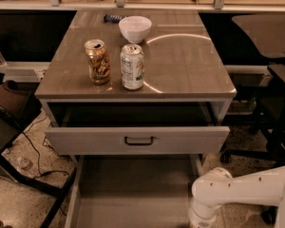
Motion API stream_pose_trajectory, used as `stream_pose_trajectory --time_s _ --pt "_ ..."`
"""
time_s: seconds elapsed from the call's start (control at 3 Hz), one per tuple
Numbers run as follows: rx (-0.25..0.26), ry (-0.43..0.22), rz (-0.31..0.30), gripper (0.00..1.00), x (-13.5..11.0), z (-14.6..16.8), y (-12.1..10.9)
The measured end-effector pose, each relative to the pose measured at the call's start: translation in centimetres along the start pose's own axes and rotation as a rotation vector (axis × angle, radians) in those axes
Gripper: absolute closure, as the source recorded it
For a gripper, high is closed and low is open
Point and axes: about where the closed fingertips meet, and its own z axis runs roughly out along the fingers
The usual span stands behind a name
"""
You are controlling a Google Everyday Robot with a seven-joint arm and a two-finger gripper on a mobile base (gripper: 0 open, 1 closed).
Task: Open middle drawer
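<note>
The middle drawer [133,198] is the long shallow grey tray pulled far out below the cabinet top [190,65]. It runs to the lower edge of the picture, where its front and handle are out of view. Above it the taller-fronted upper drawer [85,140], with a black bar handle [138,140], stands a little way out. My white arm [237,189] comes in from the right and bends down at the tray's right front corner. The gripper is below the picture's edge, out of view.
On the cabinet top stand a brown can [98,61], a white and green can [132,66] and a white bowl [135,28]. A dark chair [275,103] is at the right. A black seat [9,113] and a floor cable [33,160] are at the left.
</note>
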Motion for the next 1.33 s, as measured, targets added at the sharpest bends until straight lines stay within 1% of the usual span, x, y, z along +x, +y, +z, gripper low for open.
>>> stream_pose_trajectory --time_s 0.33,0.67,1.0,1.33 --pt "-0.015 -0.022 -0.02 1.0 -1.3 1.8 0.6" --pt "-0.015 -0.019 -0.009 1.0 -1.0 1.9 2.3" --pt "0.0 0.009 0.015 1.0 0.9 -0.2 5.7" --pt "0.001 0.01 0.016 1.0 1.0 -0.3 5.8"
